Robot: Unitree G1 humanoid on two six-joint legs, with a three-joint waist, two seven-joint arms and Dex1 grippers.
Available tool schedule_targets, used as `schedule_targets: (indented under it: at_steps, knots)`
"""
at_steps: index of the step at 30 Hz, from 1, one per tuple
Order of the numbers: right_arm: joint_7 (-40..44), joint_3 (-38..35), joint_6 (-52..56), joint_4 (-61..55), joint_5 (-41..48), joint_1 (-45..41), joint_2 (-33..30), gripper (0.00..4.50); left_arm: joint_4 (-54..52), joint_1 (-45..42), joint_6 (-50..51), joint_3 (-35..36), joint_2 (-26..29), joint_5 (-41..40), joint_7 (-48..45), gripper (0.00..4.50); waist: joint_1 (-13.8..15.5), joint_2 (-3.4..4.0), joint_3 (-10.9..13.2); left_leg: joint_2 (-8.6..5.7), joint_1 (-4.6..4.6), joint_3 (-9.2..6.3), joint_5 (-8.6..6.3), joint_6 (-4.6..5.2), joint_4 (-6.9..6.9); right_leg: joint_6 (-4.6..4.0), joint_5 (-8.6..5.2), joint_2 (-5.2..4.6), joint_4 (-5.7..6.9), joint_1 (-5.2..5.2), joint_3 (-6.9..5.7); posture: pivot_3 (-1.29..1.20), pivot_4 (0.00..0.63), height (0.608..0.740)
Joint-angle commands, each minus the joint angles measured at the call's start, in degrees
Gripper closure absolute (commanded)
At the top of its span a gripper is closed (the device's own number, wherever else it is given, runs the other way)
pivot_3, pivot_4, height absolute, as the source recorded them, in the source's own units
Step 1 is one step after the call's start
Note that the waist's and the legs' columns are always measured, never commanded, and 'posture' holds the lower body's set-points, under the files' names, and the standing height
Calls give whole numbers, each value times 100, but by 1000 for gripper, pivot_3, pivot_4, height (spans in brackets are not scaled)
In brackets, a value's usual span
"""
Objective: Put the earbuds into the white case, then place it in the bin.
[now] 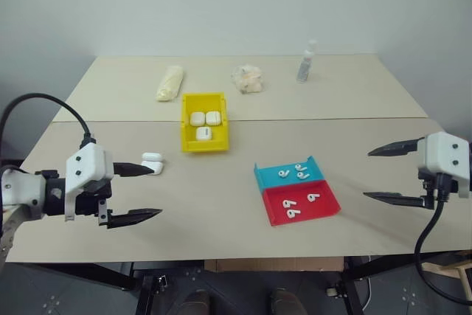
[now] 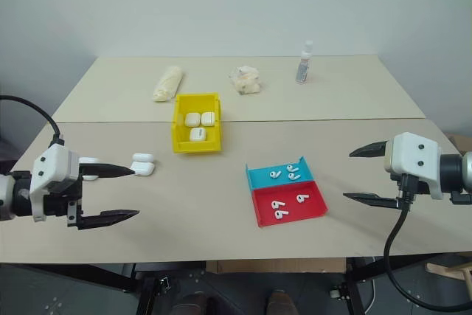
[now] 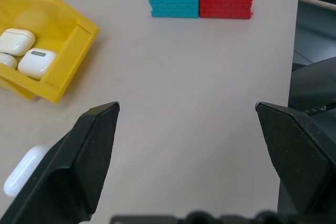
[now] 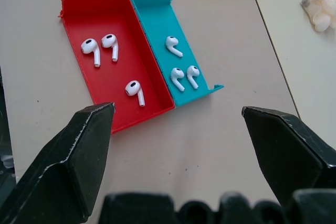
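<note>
A white case (image 1: 153, 162) lies on the table just past the upper finger of my left gripper (image 1: 155, 192), which is open and holds nothing. Behind it stands the yellow bin (image 1: 186, 119) with three more white cases inside. The earbuds lie in two shallow trays: three in the teal tray (image 4: 157, 30) and three in the red tray (image 4: 86, 14). My right gripper (image 1: 366, 175) hovers open to the right of the trays, apart from them. In the left wrist view the case (image 3: 23, 171) shows beside one finger.
At the back of the table lie a pale yellow roll (image 1: 169, 82), a crumpled clear wrap (image 1: 248, 79) and a small bottle (image 1: 306, 62). A seam runs across the table under the bin. Bare tabletop lies between the case and the trays.
</note>
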Motion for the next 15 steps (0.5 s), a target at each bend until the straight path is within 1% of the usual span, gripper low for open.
schedule_targets:
  at_steps: [1, 5, 12, 13, 15]
  knots:
    - [-31, -9, -145, -48, 2, -78, -7, 30, -66, -58, 229, 152, 203, -114, 7, 0, -2, 0, 0, 0, 0, 0, 0, 0, 0, 0, 0, 0, 0, 0, 0, 0, 150, 740]
    - [-53, 86, -196, 36, -19, -142, -1, 30, -212, -93, 320, 162, 133, -46, 331, 0, -1, 0, 0, 1, 0, 0, 0, 0, -1, 0, 0, 0, 0, -1, 1, 0, 150, 740]
    - [-138, 252, -235, 60, -69, -238, 69, 30, -250, 62, 207, 262, 161, 90, 369, 0, -2, 0, 0, 1, 0, 0, 0, 0, -1, 0, 0, 1, 0, -1, 1, 0, 150, 740]
    - [-150, 260, -236, 47, -67, -230, 76, 30, -256, 42, 228, 249, 128, 166, 520, 0, -2, 0, 0, 1, 0, 0, 0, 0, -1, 0, 0, 1, 0, -1, 1, 0, 150, 740]
    - [-173, 273, -236, 37, -64, -219, 90, 30, -242, -132, 617, 191, 62, 177, 983, 0, 0, 0, 0, 0, 0, 1, 0, 0, 0, 0, 0, 0, 0, -1, 1, 0, 150, 740]
